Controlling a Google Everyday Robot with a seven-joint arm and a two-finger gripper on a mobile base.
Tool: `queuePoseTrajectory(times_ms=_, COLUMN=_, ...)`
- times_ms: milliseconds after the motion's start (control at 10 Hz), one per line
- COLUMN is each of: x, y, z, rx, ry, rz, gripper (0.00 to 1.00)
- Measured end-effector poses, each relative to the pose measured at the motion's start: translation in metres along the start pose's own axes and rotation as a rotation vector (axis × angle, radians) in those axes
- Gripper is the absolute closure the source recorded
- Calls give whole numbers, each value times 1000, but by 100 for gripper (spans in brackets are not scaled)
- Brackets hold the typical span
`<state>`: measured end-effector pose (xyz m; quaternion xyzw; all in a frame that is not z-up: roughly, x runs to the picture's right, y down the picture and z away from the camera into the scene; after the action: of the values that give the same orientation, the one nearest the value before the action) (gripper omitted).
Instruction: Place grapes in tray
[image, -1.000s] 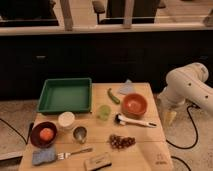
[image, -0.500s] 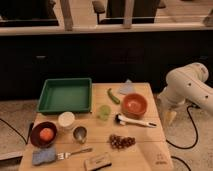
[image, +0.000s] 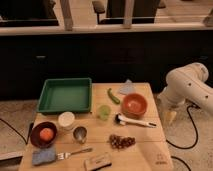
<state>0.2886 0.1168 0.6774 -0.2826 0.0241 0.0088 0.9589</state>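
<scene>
Your gripper (image: 170, 117) hangs just off the counter's (image: 145, 150) right edge. Its fingers are apart, pointing down and holding nothing. The grapes (image: 122, 142) lie on the counter, left of the fingers as you look and nearer the front edge, just below the white-handled brush (image: 135, 121). The tray (image: 65, 95) sits well apart from the fingers, past the orange bowl (image: 134, 105), at the far left corner.

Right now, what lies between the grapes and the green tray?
In the camera view, a light-green cup and a metal cup stand between grapes and tray. The claw hangs to the right of the table.
</scene>
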Motion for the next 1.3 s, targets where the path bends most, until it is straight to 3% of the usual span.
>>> queuePoseTrajectory(times_ms=200, x=-2, y=14, z=-1, rx=-2, ry=14, rz=-45, gripper=20)
queuePoseTrajectory(times_ms=1300, x=-20, y=40, z=4, rx=0, ry=62, rz=-212, gripper=20)
